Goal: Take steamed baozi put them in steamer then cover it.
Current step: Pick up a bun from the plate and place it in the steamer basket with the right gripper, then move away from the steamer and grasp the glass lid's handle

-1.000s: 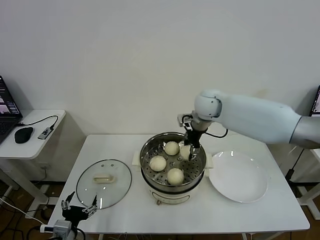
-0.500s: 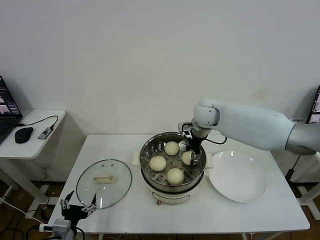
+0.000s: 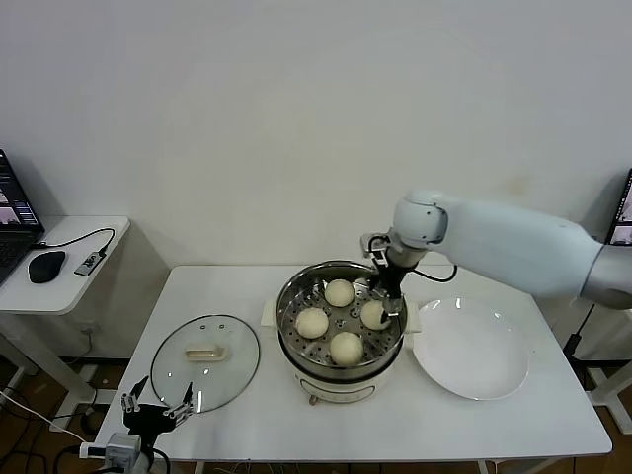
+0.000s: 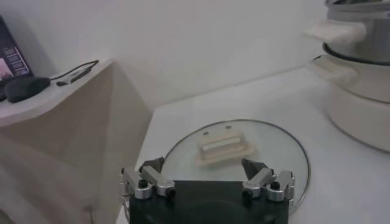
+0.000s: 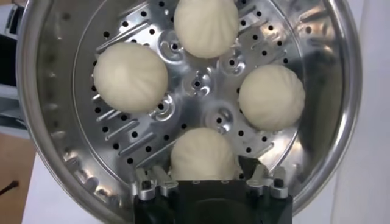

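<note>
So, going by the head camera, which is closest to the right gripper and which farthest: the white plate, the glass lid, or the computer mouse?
From the right gripper, over the steamer:
1. White plate, just beside the steamer on the robot's right.
2. Glass lid, on the table on the steamer's left.
3. Computer mouse, on the side table at far left.

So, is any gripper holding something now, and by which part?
Nothing is held. The right gripper is open around a baozi lying in the steamer; the left gripper is open, empty.

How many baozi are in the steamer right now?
4, all on the steamer tray: far baozi, left baozi, near baozi, and right baozi under the open right gripper. None look hidden.
</note>
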`<state>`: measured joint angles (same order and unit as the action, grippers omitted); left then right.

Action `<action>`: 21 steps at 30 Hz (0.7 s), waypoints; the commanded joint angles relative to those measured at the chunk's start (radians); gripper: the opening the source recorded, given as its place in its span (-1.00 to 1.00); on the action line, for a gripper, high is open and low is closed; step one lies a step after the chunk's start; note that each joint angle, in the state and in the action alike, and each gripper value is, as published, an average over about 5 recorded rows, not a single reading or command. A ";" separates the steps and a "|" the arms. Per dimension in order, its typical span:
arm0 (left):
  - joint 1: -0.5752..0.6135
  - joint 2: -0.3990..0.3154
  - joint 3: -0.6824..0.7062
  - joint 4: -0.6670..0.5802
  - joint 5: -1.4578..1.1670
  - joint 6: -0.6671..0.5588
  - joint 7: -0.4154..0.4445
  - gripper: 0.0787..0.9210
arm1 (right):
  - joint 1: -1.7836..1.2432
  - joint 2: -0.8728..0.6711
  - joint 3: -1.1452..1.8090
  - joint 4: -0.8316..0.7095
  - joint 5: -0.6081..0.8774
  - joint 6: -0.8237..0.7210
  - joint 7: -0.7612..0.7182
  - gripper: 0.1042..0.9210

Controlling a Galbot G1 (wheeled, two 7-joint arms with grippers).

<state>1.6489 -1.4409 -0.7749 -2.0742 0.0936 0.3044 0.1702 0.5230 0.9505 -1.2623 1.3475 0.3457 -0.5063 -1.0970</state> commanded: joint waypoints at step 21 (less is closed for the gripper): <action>-0.020 -0.009 0.056 0.008 -0.218 -0.058 -0.150 0.77 | -1.466 -0.356 1.889 0.519 0.230 0.171 0.803 0.76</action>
<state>1.6277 -1.4521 -0.7334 -2.0634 -0.0764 0.2562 0.0569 0.0128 0.5661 -0.4621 1.6550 0.5383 -0.4222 -0.5875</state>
